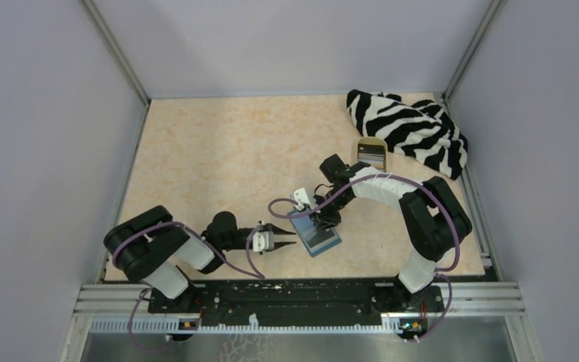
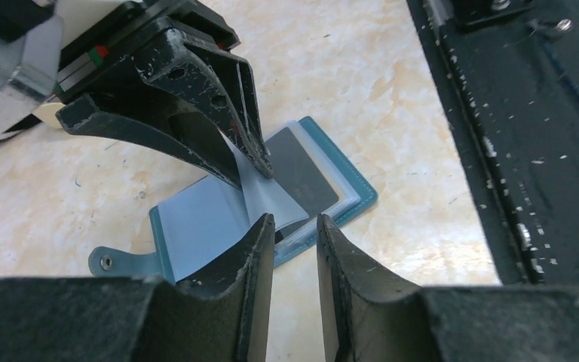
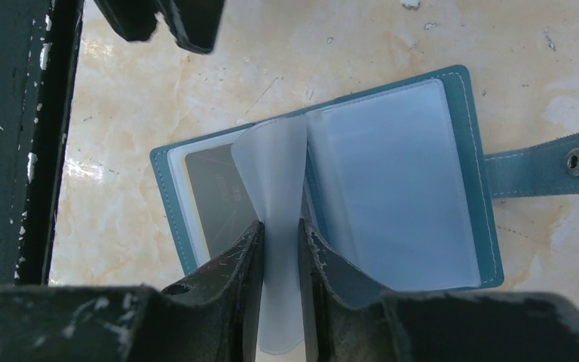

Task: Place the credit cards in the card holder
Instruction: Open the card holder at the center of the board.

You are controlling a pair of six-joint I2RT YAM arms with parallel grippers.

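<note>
The right claw (image 3: 280,230) is pinching one clear plastic sleeve (image 3: 275,173) of the card holder (image 3: 487,219), and the sleeve stands up from the spine between the two fingers. The teal holder lies opened flat on the desk (image 1: 219,151) directly beneath this claw, its other sleeves fanned to either side of the lifted one. On one side of the right claw's fingers a dark credit card (image 3: 215,196) sits in a pocket. On the other side the pockets look pale and I cannot tell whether they hold anything. Past them the snap strap (image 3: 565,162) sticks out flat on the desk. The left claw (image 2: 295,230) is low over the desk with its fingers a narrow gap apart and nothing between them. Its tips are just short of the holder's near edge and point at the lifted sleeve. One tip overlaps the sleeve's lower corner in the left wrist view, and I cannot tell whether it touches. Well beyond the right claw, toward the far corner, are a tan tray (image 1: 372,153) and a zebra-striped cloth (image 1: 411,128).
</note>
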